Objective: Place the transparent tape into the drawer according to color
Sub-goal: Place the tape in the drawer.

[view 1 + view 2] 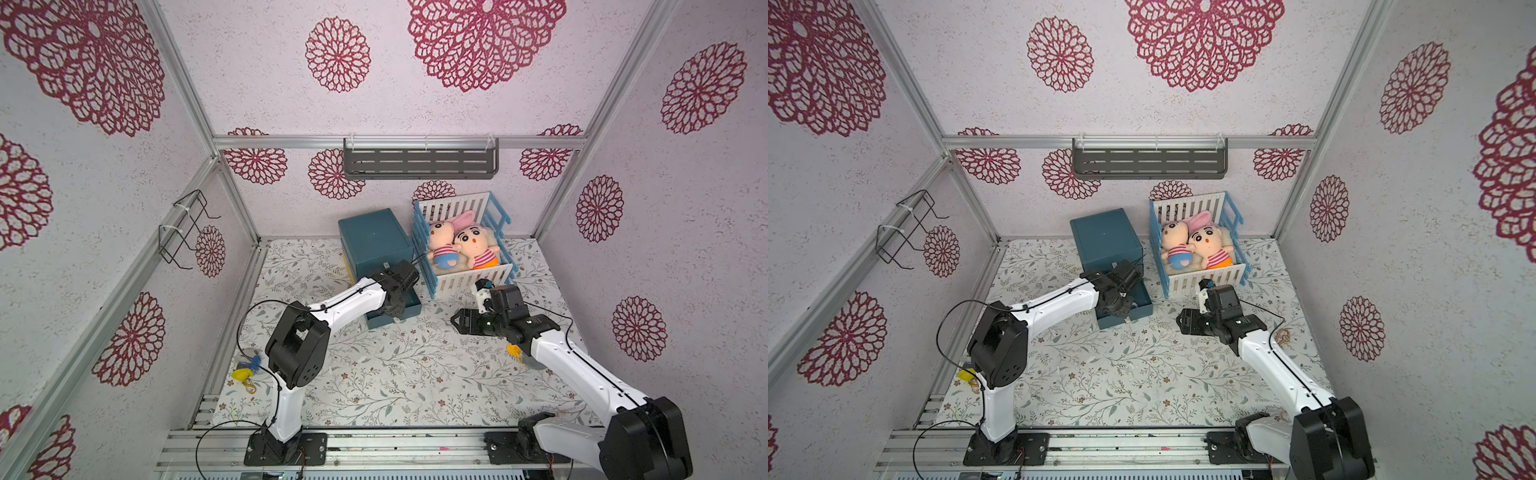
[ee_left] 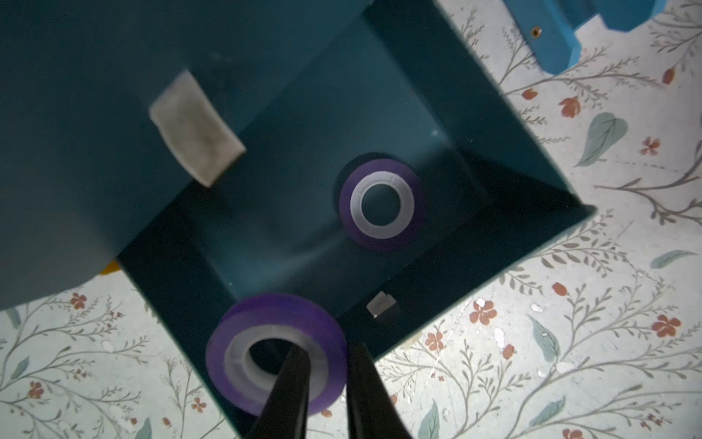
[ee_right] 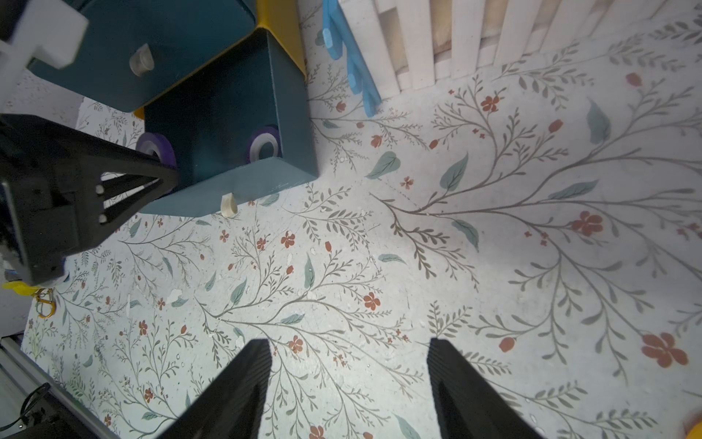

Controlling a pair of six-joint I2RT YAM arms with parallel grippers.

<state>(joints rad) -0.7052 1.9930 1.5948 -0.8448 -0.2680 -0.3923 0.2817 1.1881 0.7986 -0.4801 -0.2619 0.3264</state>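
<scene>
You're on the drop-off step for purple. Your left claw [image 2: 327, 347] hangs over the pulled-out drawer [image 2: 494, 243] of the teal cabinet [image 1: 374, 237]. It has a purple tape roll [image 2: 243, 327] threaded on it, with one finger through the core and the other just outside the rim. I honestly can't tell whether it's pinching the roll's wall or has already gone slack.

The other purple roll [image 2: 380, 167] lies flat on the drawer floor, so the colour match looks right. I can't make out any other loose rolls from here, so my guess is you're near the end.

One thing to watch is that the carried roll sits over the drawer's side wall, not its middle. I'd slide it inward a touch and spread the fingers properly. Then lift straight up so the inner finger slips out of the core without dragging the roll along.

Your right claw [image 3: 349, 342] is spread wide with nothing in it, parked above the bare surface [image 3: 494, 228], well clear of the drawer.
</scene>
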